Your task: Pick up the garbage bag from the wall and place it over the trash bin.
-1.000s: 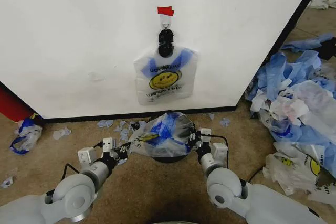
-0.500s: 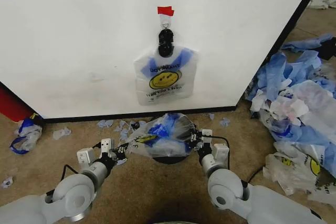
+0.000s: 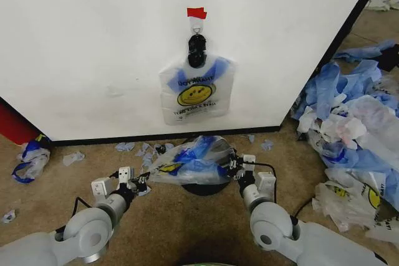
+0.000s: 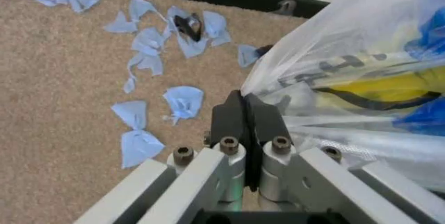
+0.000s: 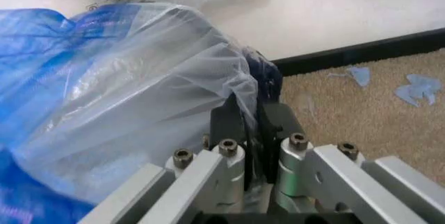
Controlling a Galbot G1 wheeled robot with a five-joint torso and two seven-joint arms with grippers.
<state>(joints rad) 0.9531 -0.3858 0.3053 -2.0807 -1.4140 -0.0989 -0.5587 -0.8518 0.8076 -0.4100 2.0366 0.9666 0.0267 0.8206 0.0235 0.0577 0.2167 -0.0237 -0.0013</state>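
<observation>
The thin translucent white plastic garbage bag (image 3: 192,160), printed with a yellow smiley face and carrying blue handles, is stretched between both grippers low in front of the robot, directly above the small round black wire-mesh trash bin (image 3: 201,189), of which only the lower edge shows beneath the plastic. The left gripper (image 3: 143,180) sits at the bag's left edge; in the left wrist view its black fingers (image 4: 230,120) are pressed together with a fold of the bag's film (image 4: 347,78) pinched between them. The right gripper (image 3: 232,165) sits at the bag's right edge; in the right wrist view its fingers (image 5: 230,122) are likewise closed on a gathered hem of the bag (image 5: 125,104). The bag spans the bin's mouth, its upper surface bulging and creased. Behind stands the large plain white wall panel (image 3: 93,48) with a black base strip. On it a second smiley-face bag (image 3: 196,91) hangs flat from a black clip (image 3: 197,51) beneath a piece of red tape (image 3: 196,12). Small blue plastic scraps (image 4: 149,62) lie scattered on the tan carpet (image 3: 156,228) near the base strip. A heap of blue and white plastic sheets (image 3: 352,123) lies on the floor to the right, well apart from the bin.
</observation>
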